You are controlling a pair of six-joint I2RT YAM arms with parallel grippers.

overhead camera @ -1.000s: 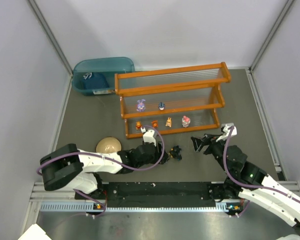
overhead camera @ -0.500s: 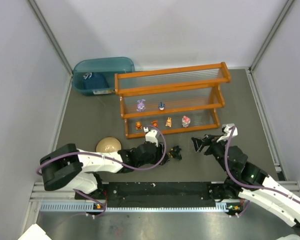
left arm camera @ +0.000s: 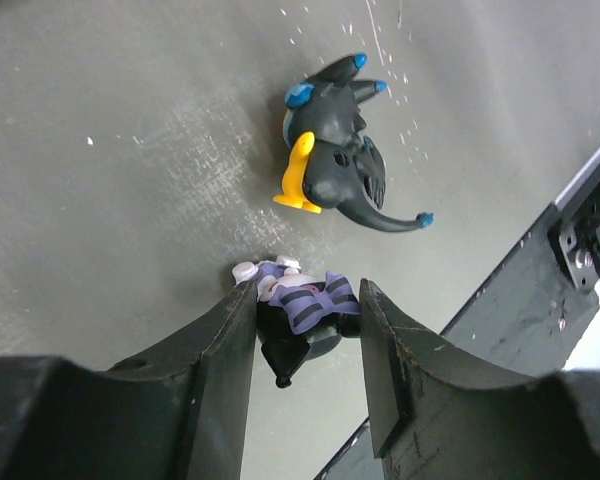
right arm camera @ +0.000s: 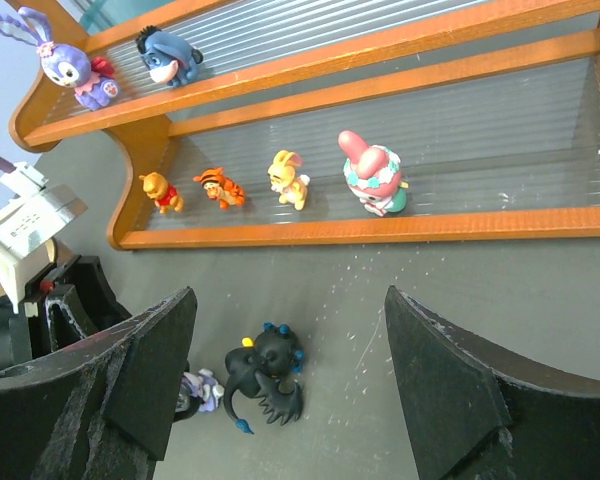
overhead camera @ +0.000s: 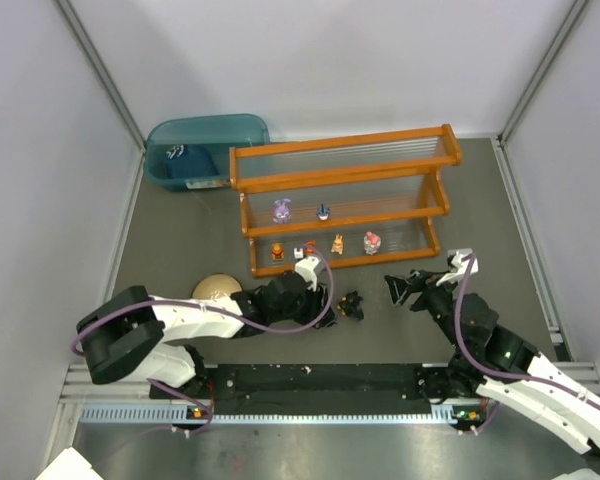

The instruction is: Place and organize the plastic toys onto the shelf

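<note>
One purple-striped figurine (left arm camera: 305, 305), lower centre, sits pinched narrowly across its body by the left gripper (left arm camera: 305, 290); we judge it light, rigid, slippery. Right gripper (right arm camera: 290, 300) gapes wide.

Black toy (left arm camera: 335, 150), purple-striped toy (left arm camera: 305, 300)

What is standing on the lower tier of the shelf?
Four toys in a row: orange bear, tiger, tan bunny, pink-red figure. None is covered in the right wrist view.
</note>
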